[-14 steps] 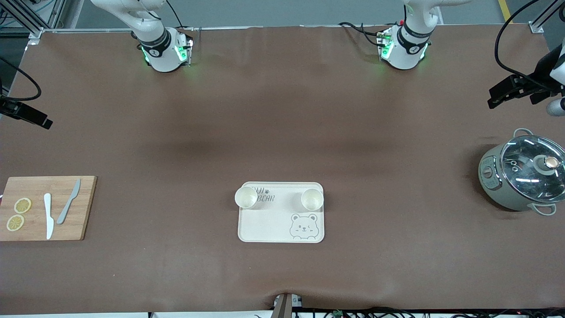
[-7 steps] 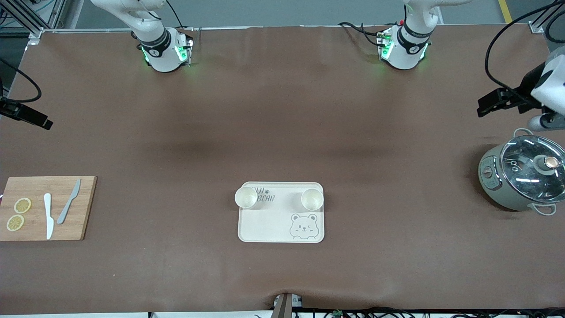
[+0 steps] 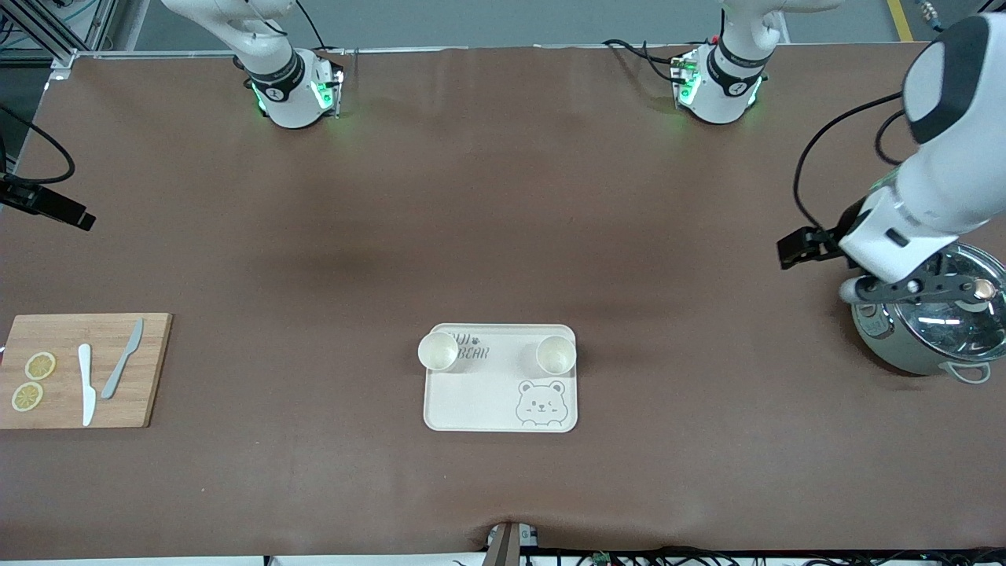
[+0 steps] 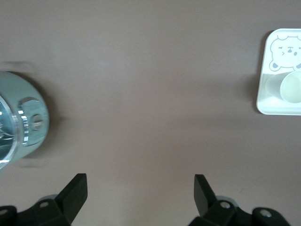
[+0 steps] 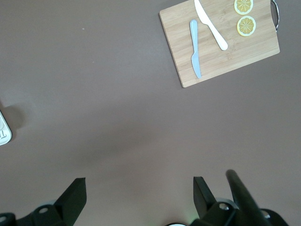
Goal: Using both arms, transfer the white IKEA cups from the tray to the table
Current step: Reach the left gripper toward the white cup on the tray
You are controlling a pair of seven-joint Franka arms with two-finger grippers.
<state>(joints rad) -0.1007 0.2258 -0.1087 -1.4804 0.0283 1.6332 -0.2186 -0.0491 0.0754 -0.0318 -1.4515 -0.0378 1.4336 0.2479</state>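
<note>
Two small cream-white cups stand upright on the cream bear tray [image 3: 495,397], along its edge farther from the front camera: one cup [image 3: 438,350] toward the right arm's end, the other cup [image 3: 556,354] toward the left arm's end. One cup [image 4: 291,88] and the tray [image 4: 278,107] show in the left wrist view. My left gripper [image 3: 916,289] hangs over bare table beside the pot, well apart from the tray; its jaws [image 4: 140,188] are wide open and empty. My right gripper [image 5: 139,190] is open and empty above bare table, farther from the front camera than the cutting board.
A grey-green pot with a glass lid [image 3: 935,342] stands at the left arm's end. A wooden cutting board [image 3: 86,369] with two knives and two lemon slices lies at the right arm's end. Brown table [image 3: 503,220] lies between the bases and the tray.
My left arm has swung in from the table's edge and down beside the pot, toward the tray. The right arm, cups and tray have not moved.
</note>
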